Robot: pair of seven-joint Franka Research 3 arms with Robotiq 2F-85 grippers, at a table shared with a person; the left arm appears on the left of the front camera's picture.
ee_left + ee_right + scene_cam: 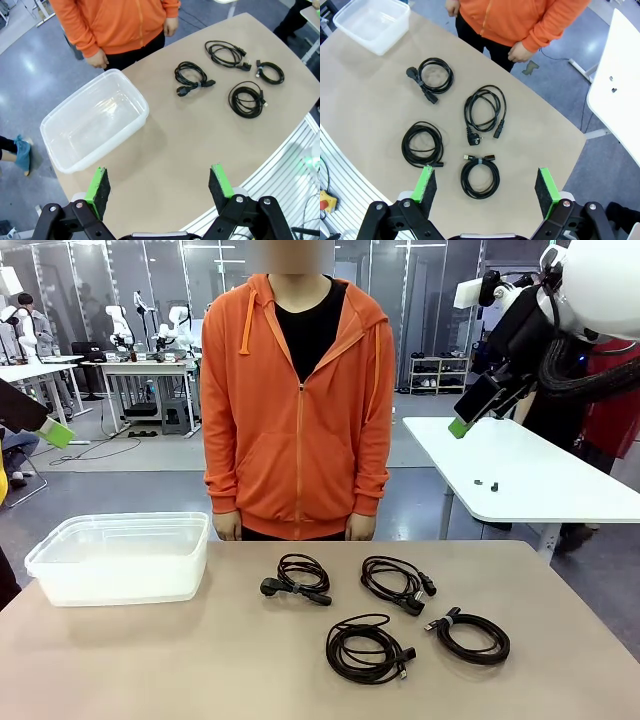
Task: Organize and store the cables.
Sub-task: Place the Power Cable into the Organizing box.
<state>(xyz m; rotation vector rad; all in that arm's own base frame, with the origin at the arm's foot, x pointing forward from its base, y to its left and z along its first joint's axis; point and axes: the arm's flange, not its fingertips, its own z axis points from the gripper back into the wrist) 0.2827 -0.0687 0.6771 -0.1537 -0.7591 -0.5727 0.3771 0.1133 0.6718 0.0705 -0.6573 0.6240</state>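
- The tan table carried everything, its rounded far edge towards a person.
- The person, in an orange hooded jacket, stood at that far edge with both hands hanging at the sides.
- A clear plastic bin sat on the table's left part, near the far edge and well apart from the cords.
- The left claw hung high above the table's left side, its jaws spread wide and gripping nothing.
- The right claw hung high above the table's right side, likewise spread wide and gripping nothing.
- The cables, four black coils, lay on the table's middle and right, all outside the bin, none touching another.
- The near-left coil looked the biggest and lay closest to the robot.
- The far-right coil lay between the person and the near coils.
- The far-left coil lay beside it, a plug pointing towards the bin.
- The near-right coil, the smallest, was bound by a pale tie.
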